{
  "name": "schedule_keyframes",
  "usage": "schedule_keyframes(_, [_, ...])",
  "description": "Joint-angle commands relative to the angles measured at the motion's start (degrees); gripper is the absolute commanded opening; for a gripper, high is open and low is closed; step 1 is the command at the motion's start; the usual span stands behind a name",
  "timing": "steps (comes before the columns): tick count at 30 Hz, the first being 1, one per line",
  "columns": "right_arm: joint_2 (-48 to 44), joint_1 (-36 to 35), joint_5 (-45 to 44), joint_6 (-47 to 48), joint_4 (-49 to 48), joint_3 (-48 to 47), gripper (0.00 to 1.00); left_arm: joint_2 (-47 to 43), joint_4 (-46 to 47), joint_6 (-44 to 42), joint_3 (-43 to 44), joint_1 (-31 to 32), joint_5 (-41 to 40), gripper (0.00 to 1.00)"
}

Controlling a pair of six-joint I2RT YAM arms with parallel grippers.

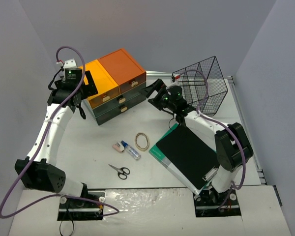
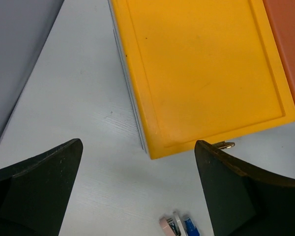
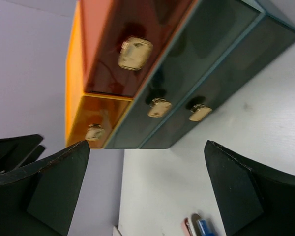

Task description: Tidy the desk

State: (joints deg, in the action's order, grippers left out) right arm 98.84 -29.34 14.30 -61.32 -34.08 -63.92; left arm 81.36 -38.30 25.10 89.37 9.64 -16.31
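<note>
Desk, large matte white rectangular tabletop (image 1: pixel 93 142), underlies both arms; left gripper (image 2: pixel 137 145) and right gripper (image 3: pixel 147 145), fingers spread wide and empty, hang near orange-topped dark green drawer chest (image 1: pixel 119 81); clearance looks slim, so a misjudged reach could shove it.

Matt white desk (image 1: pixel 88 147); glossy plastic drawer chest (image 1: pixel 115 86); thin black metal wire basket (image 1: pixel 209 83)

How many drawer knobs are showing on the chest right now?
4, all on the chest front: red-orange drawer knob, yellow drawer knob, upper green drawer knob, lower green drawer knob. Other sides are hidden.
</note>
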Motion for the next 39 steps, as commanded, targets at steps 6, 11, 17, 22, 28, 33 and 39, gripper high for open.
schedule_keyframes(6, [4.21,-0.36,3.76,-1.60,-6.05,-12.44,0.99,6.19,12.64,2.80,8.01,-3.22,21.10,0.97])
schedule_keyframes(11, [8.34,-0.06,5.39,-3.76,-7.62,-15.61,0.97,9.64,13.04,3.51,11.35,-3.27,22.55,0.97])
schedule_keyframes(17, [11.89,1.03,6.66,-4.98,-7.79,-18.42,0.96,11.75,18.36,3.73,11.67,-3.79,26.86,0.97])
schedule_keyframes(22, [13.68,1.57,7.06,-6.00,-8.55,-19.05,0.95,13.13,21.60,4.44,10.03,-4.45,29.49,0.97])
schedule_keyframes(28, [17.07,2.18,7.30,-7.66,-10.30,-20.74,0.91,13.23,21.83,5.65,6.62,-4.89,28.98,0.97])
schedule_keyframes(33, [20.29,2.78,7.59,-8.43,-11.65,-22.72,0.88,12.26,22.05,6.00,2.72,-4.98,29.23,0.97])
schedule_keyframes(39, [23.54,2.89,7.32,-10.21,-14.34,-24.74,0.82,10.54,21.05,6.64,-0.32,-4.90,28.33,0.97])
